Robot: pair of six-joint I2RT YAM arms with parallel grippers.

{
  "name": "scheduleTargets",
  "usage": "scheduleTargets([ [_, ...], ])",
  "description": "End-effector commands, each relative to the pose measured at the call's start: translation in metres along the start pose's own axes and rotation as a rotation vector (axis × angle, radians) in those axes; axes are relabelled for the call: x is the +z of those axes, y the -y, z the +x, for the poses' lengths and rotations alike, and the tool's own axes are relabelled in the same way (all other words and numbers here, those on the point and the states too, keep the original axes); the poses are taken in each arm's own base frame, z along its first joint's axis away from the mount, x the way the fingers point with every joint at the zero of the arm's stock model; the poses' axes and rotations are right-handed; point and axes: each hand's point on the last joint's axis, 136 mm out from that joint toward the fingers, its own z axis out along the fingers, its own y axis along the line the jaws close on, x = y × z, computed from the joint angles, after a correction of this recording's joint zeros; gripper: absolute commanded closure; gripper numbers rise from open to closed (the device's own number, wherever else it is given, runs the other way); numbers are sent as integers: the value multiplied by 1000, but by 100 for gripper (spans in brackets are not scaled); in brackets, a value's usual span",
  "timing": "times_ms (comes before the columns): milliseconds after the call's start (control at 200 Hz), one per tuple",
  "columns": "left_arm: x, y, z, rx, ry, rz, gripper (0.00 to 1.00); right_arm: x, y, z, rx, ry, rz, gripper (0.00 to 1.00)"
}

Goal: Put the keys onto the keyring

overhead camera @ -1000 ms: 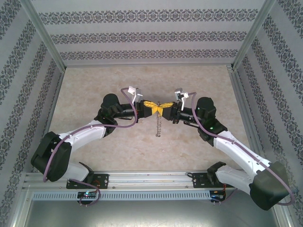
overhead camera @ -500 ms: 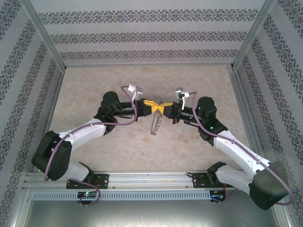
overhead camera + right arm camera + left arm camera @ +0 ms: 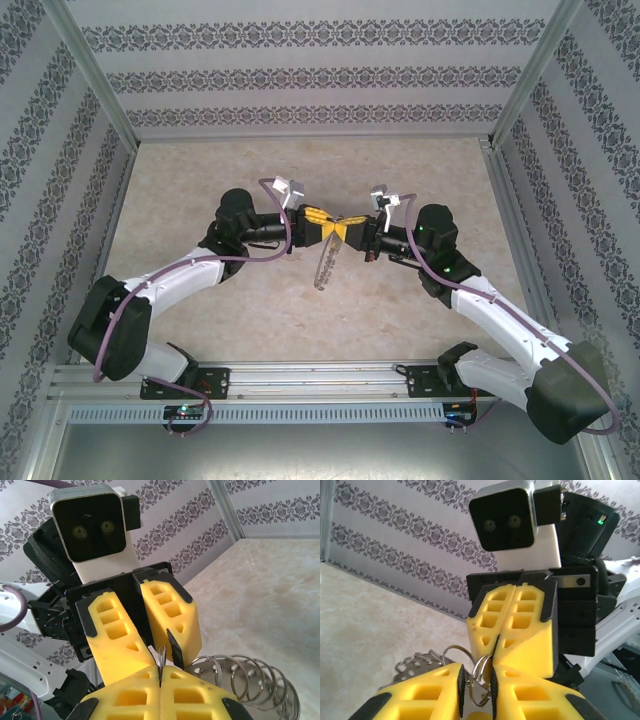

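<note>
Above the table point(image 3: 300, 170), the right gripper point(image 3: 160, 672) is clamped on the keyring point(image 3: 248, 679), holding it mid-air. The left gripper point(image 3: 478, 674) meets it tip to tip, jaws slightly parted around the wire. Whether any of the keys hangs on it is too small to tell, so threading looks unfinished.

right tool point(image 3: 160, 674) (jaws pressed together) pinches wire of the coiled keyring point(image 3: 243, 679).

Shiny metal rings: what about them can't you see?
Top view: thin grey metal rings dangling mid-air, too small to count.
Left wrist view: left end effector's yellow fingers cover part of them.
Right wrist view: right end effector's shut fingers hide the pinched spot.
</note>
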Motion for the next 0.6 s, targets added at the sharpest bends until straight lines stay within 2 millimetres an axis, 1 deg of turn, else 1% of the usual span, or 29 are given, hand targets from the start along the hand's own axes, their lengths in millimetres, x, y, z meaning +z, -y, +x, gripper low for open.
scheduleTargets([
  [0, -3, 9, -7, 74, -26, -13, 69, -4, -12, -23, -81, 42, -18, 100],
  [165, -11, 5, -9, 101, -63, -57, 54, -8, -3, -16, -110, -3, 29, 100],
  [245, -15, 4, -10, 114, -83, -72, 49, -10, -1, -14, -131, -27, 49, 100],
  [420, -19, 3, -7, 138, -154, -88, 46, -12, 2, -8, -185, -92, 74, 100],
  [595, -20, 5, 0, 141, -228, -77, 48, -15, -5, -6, -241, -160, 69, 100],
])
